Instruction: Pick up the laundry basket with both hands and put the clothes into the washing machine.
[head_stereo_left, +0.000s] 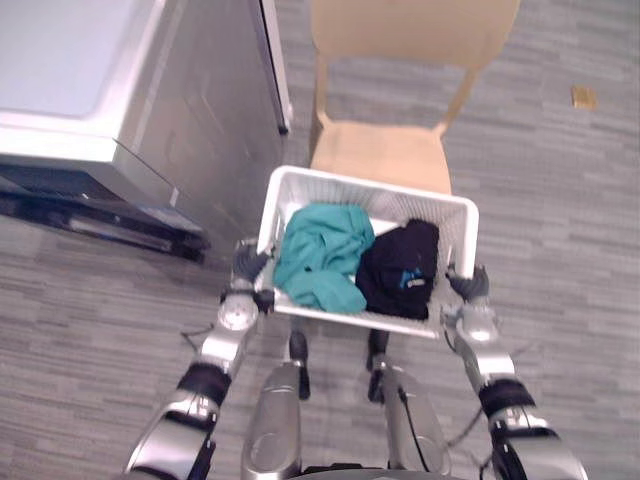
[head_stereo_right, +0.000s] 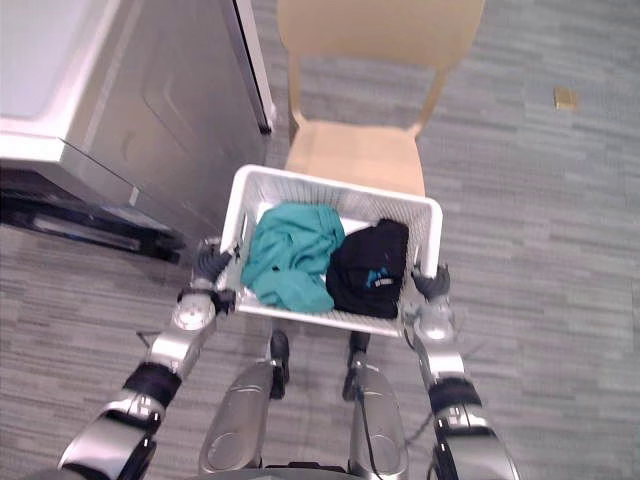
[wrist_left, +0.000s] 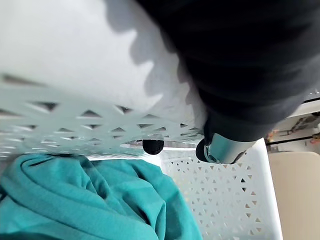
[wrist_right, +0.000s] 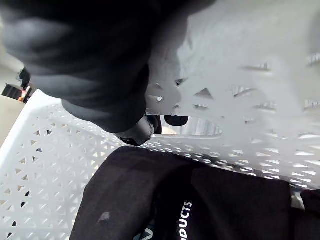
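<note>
White laundry basket (head_stereo_left: 372, 183), long axis L-R, left robot hand (head_stereo_left: 247, 266) & right robot hand (head_stereo_left: 468, 285) curled on its ends

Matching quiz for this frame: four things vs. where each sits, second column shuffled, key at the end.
Things
1. teal garment
2. black garment
3. wooden chair
4. washing machine

Places
A. just beyond the far rim of the laundry basket
B. in the basket, on the robot's left side
C. on the floor, to the robot's left of the basket
D. in the basket, on the robot's right side

Pairs: 1-B, 2-D, 3-A, 4-C
</note>
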